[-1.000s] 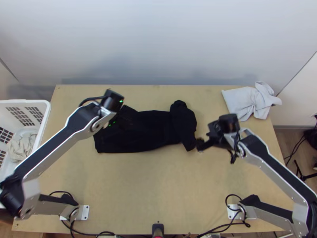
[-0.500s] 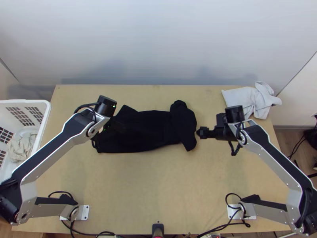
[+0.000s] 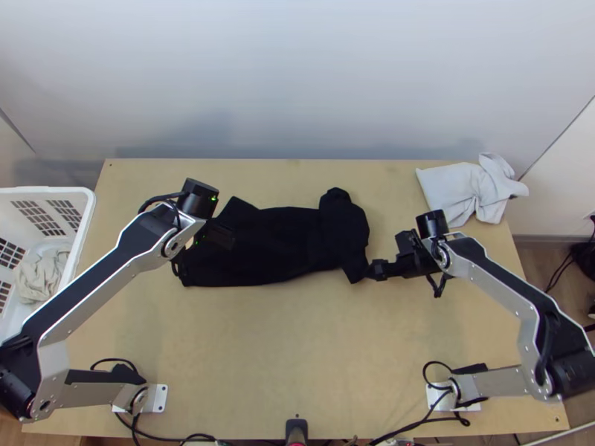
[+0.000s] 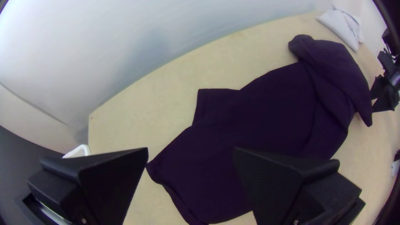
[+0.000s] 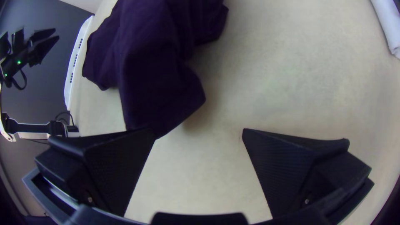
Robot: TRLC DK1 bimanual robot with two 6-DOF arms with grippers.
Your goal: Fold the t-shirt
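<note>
At the far left a white plastic basket with slotted walls (image 3: 44, 190) stands beside the light wooden table (image 3: 275, 357), with a crumpled beige cloth (image 3: 41, 275) inside.

Next comes the left gripper (image 3: 217, 236), over the left end of the black fabric t-shirt (image 3: 282, 245). In its own wrist view the left gripper (image 4: 191, 150) has its two wide flat black fingers well apart, and nothing is held. Part of the t-shirt and some bare table show through the gap; whether either finger touches the fabric, I cannot tell.

The t-shirt lies lengthwise on the table, towards the back. Its left part is mostly flat, with an angular corner sticking out on the far side. The right end is thicker and folded over, with a rounded lump at the far side and a pointed corner at the near side.

Just beside that pointed corner is the right gripper (image 3: 374, 270). In its own wrist view it is spread wide and holds nothing; one finger overlaps the corner in the picture, but contact is unclear.

Furthest right, a loosely folded white cloth (image 3: 461, 189) lies over the table's far right corner.
</note>
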